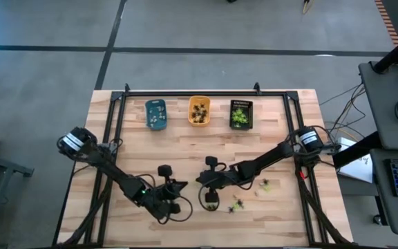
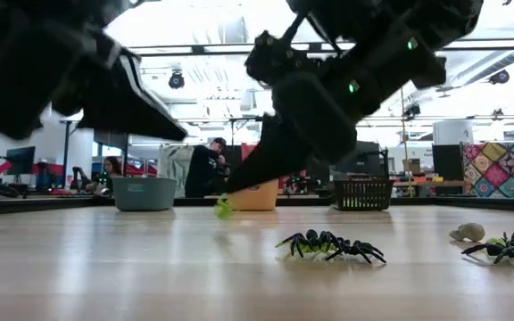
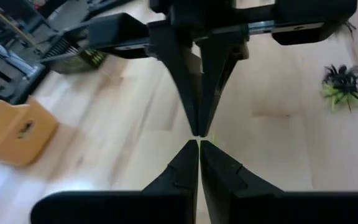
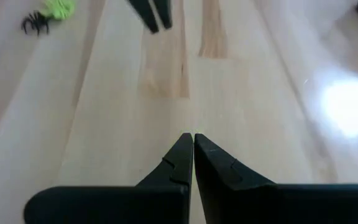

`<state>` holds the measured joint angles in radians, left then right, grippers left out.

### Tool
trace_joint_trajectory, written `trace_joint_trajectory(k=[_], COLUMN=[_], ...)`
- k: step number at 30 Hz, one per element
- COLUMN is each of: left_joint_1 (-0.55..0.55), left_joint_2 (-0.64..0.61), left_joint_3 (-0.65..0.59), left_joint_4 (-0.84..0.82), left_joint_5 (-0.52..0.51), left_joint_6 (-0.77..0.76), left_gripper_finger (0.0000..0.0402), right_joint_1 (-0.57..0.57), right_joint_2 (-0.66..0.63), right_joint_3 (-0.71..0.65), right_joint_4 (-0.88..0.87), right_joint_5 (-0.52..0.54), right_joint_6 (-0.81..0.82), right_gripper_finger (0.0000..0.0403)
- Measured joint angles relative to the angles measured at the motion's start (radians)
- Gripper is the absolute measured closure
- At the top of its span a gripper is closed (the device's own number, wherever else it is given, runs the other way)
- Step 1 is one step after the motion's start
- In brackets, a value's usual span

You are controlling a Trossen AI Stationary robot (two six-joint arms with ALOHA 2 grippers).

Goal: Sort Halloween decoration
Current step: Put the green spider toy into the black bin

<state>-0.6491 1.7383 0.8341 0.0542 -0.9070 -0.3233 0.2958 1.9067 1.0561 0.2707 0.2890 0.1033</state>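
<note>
Spreading pale and butcher-block across an open workshop, wooden counter carrying three small trays along twelve o'clock: blue tray, orange tray, black basket, each already holding small figures. Left gripper hovering at about seven o'clock of the counter, fingers pressed together, empty. Right gripper meeting it tip to tip near six o'clock, fingers likewise together; whether pinching anything, cannot tell, though a thin yellow-green sliver showing at the tips in the left wrist view.

Doing the step well, probably: confirming a spider is truly pinched before lifting, then carrying toward the tray holding its kind.

Remaining loose: black and yellow-green spiders at five o'clock of the right gripper, more toward four o'clock, one just below the grippers. Crowding the two grippers together and risking a knock. People working at desks beyond the counter.
</note>
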Motion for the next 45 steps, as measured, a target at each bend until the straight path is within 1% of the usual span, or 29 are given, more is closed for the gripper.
trace_joint_trajectory(k=[3, 6, 10, 12, 14, 19, 21, 23, 25, 28, 37, 41, 45], left_joint_1=[-0.012, -0.022, -0.031, -0.031, -0.027, 0.002, 0.019, 0.039, 0.057, 0.079, 0.116, 0.120, 0.130], left_joint_2=[-0.054, -0.099, -0.120, -0.112, -0.087, 0.008, 0.050, 0.086, 0.118, 0.155, 0.227, 0.234, 0.234], left_joint_3=[0.000, 0.000, 0.000, -0.006, -0.012, -0.016, -0.016, -0.017, -0.017, -0.017, -0.018, -0.017, -0.018], left_joint_4=[-0.055, -0.086, -0.093, -0.083, -0.047, 0.052, 0.081, 0.115, 0.149, 0.205, 0.291, 0.303, 0.303], left_joint_5=[-0.028, -0.029, -0.012, 0.002, 0.007, 0.009, 0.010, 0.020, 0.044, 0.091, 0.135, 0.135, 0.159], left_joint_6=[-0.002, -0.003, 0.000, 0.000, -0.002, 0.005, 0.006, 0.006, 0.010, 0.027, 0.052, 0.052, 0.052], left_gripper_finger=[0.0401, 0.0401, 0.0401, 0.0401, 0.0401, 0.0401, 0.0401, 0.0401, 0.0401, 0.0401, 0.0402, 0.0402, 0.0401], right_joint_1=[0.000, 0.000, 0.000, -0.002, -0.007, -0.028, -0.031, -0.031, -0.031, -0.036, -0.055, -0.058, -0.061], right_joint_2=[-0.030, -0.054, -0.065, -0.065, -0.075, -0.100, -0.101, -0.101, -0.100, -0.099, -0.079, -0.056, -0.038], right_joint_3=[-0.002, -0.006, -0.006, -0.006, -0.006, 0.002, 0.002, 0.002, 0.002, 0.003, 0.003, 0.002, 0.002], right_joint_4=[-0.006, -0.024, -0.062, -0.075, -0.116, -0.248, -0.253, -0.253, -0.252, -0.261, -0.258, -0.250, -0.231], right_joint_5=[0.001, 0.000, 0.000, 0.000, -0.006, -0.057, -0.110, -0.162, -0.190, -0.192, -0.188, -0.188, -0.184], right_joint_6=[-0.012, -0.015, 0.040, 0.113, 0.224, 0.568, 0.636, 0.656, 0.679, 0.727, 0.788, 0.813, 0.816], right_gripper_finger=[0.0394, 0.0394, 0.0394, 0.0394, 0.0394, 0.0394, 0.0393, 0.0387, 0.0375, 0.0346, 0.0249, 0.0221, 0.0206])
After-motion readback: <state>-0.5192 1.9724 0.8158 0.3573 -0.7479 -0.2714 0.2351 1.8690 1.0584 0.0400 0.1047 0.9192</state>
